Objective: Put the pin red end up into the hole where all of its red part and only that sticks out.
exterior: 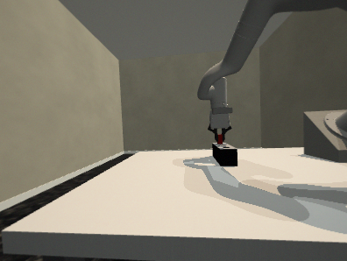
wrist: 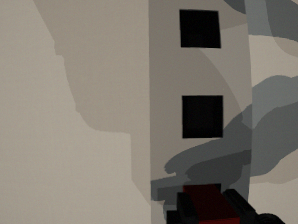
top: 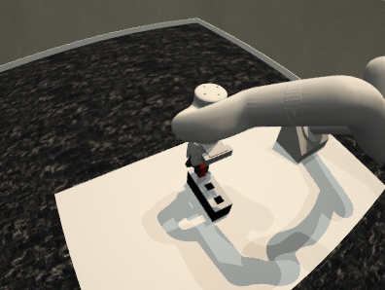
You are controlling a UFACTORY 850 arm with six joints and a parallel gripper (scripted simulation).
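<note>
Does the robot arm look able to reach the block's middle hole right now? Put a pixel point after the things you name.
Probably yes: nothing stands over the middle hole (top: 209, 186) (wrist: 202, 116), though the fingers (top: 200, 170) (exterior: 220, 139) are shut on the red pin (top: 202, 170) (exterior: 220, 138) (wrist: 210, 204).

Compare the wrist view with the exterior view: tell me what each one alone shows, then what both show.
Wrist only: the two unfilled square holes seen from above, their outlines distinct.

Exterior only: the arm, the room's walls and the table's front edge.

Both: the block, and the red part of the pin between the gripper's fingers.
</note>
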